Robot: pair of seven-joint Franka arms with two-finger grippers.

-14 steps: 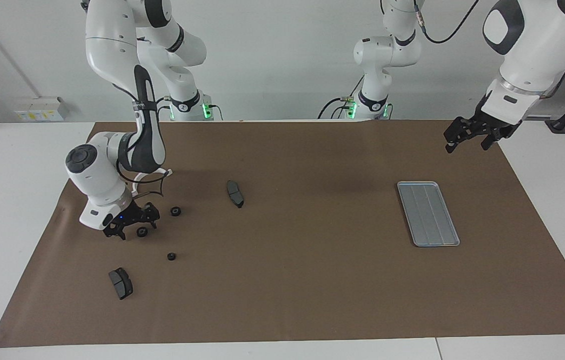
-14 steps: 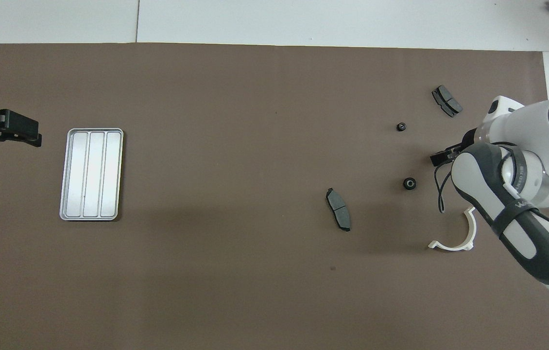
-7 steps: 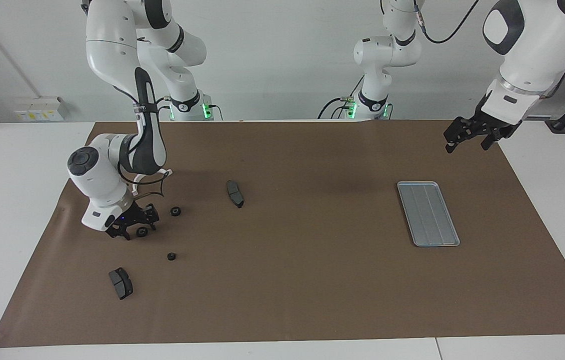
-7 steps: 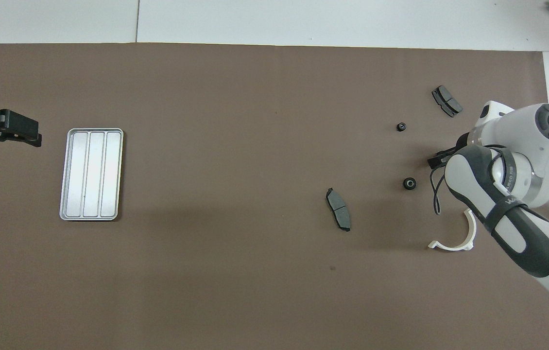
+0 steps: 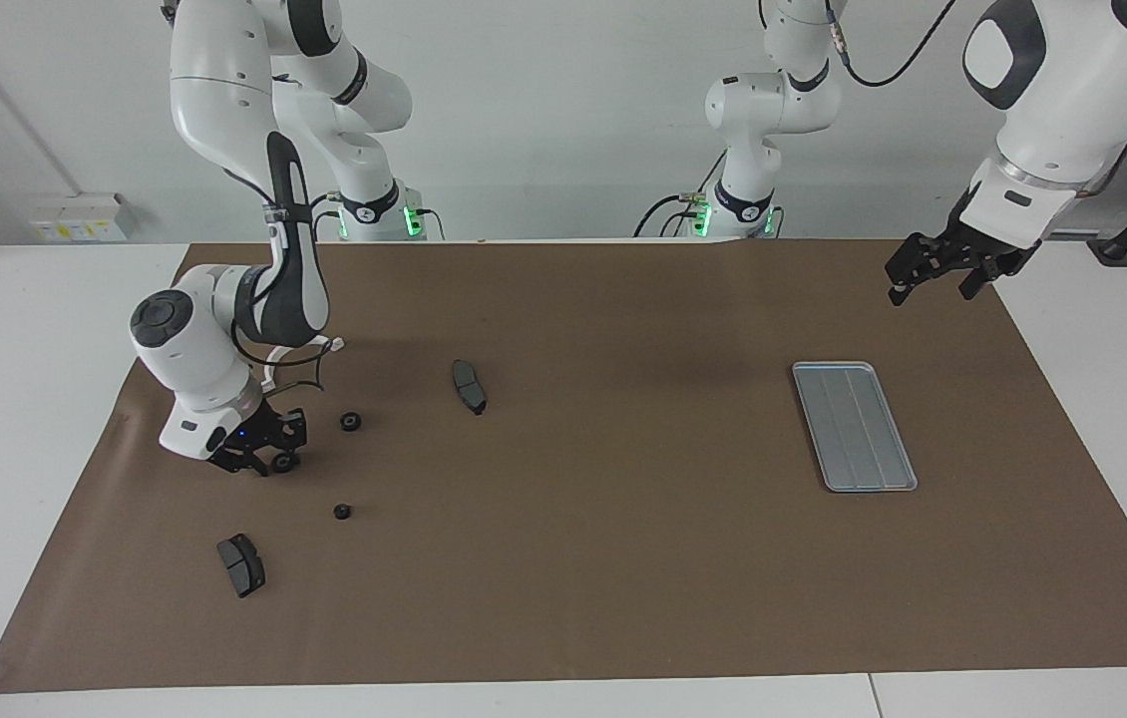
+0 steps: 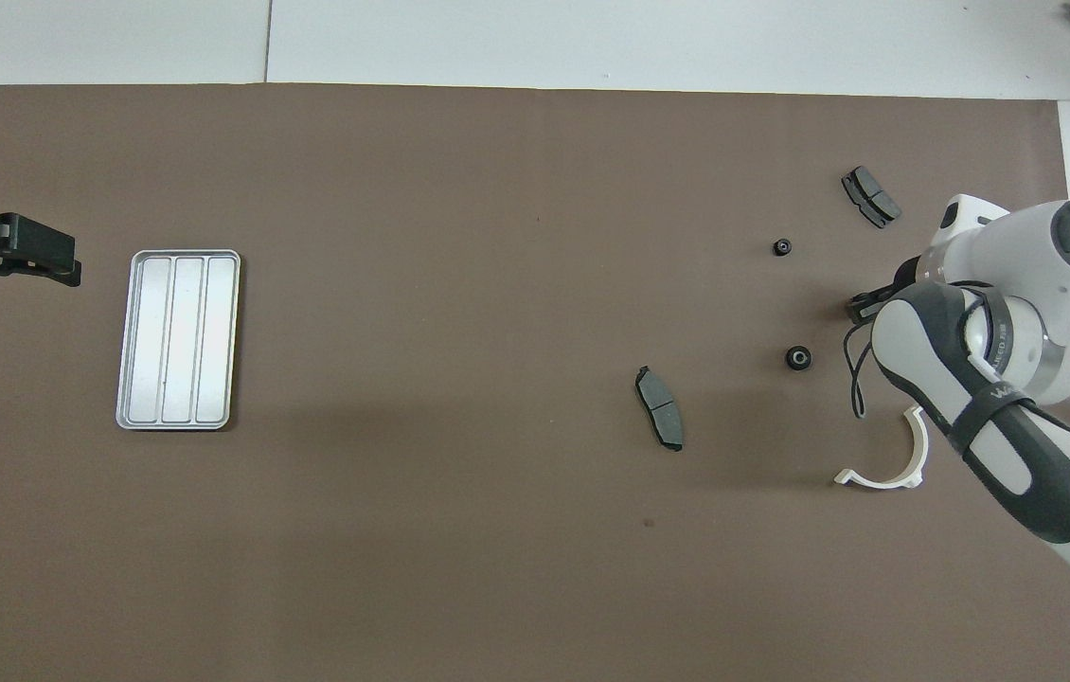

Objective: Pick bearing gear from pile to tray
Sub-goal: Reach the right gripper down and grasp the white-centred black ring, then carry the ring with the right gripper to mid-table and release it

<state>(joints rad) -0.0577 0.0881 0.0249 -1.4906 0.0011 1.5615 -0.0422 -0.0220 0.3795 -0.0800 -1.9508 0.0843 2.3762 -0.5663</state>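
Right gripper (image 5: 269,461) is down on the brown mat (image 5: 623,558), fingers drawn in around a black gear (image 5: 282,462); firm grip cannot be confirmed. From that gear, a second gear (image 5: 350,421) lies at two o'clock, a third (image 5: 342,512) at four o'clock, a grey pad (image 5: 240,564) at six. Nothing obstructs the empty tray (image 5: 854,426). Left gripper (image 5: 938,271) waits in the air, fingers spread, holding nothing.
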